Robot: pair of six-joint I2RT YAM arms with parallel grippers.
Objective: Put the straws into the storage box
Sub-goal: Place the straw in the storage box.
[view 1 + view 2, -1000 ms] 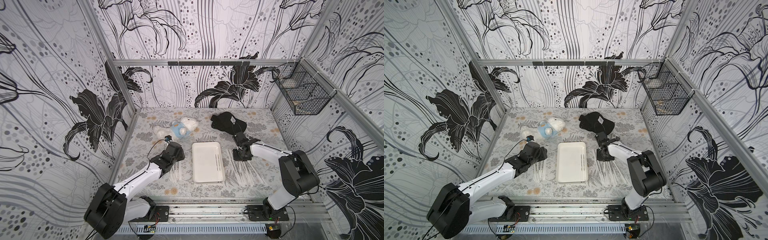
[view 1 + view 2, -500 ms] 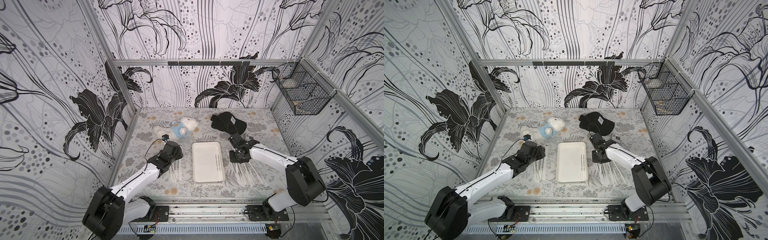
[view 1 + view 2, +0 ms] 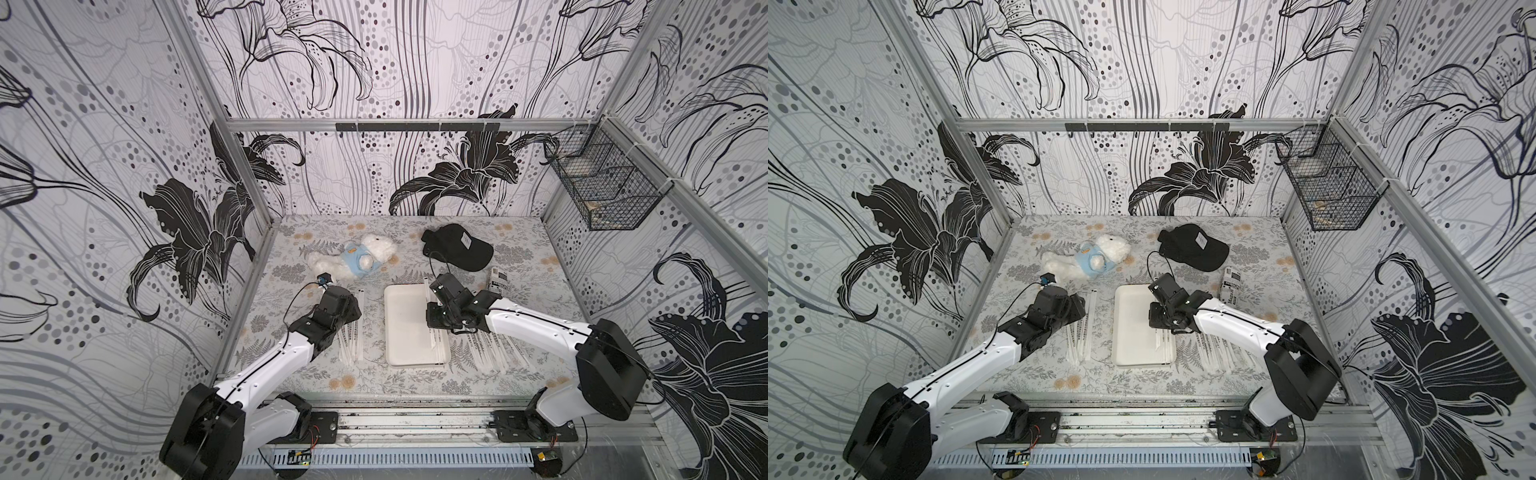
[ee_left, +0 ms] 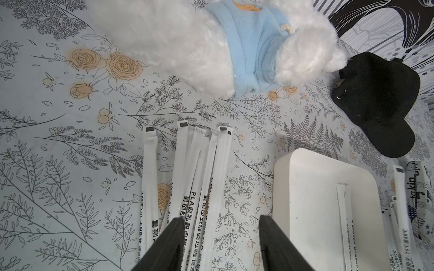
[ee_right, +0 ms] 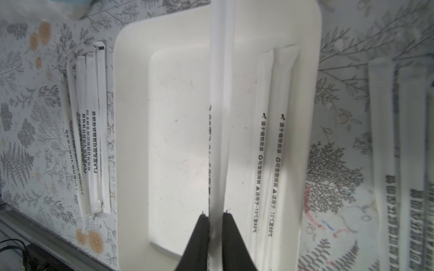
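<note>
The storage box is a shallow white tray in the middle of the table, seen in both top views. Two straws lie inside along one long wall. My right gripper is over the box, shut on one straw that runs lengthwise above the floor of the box. More straws lie in a pile right of the box. Another pile lies left of the box. My left gripper hangs open over that pile, holding nothing.
A white plush toy in a blue top and a black cap lie behind the box. A short printed packet sits by the right arm. A black wire basket hangs on the right wall.
My right gripper has moved left from the right pile to above the box, carrying the straw. The left gripper has barely shifted.
</note>
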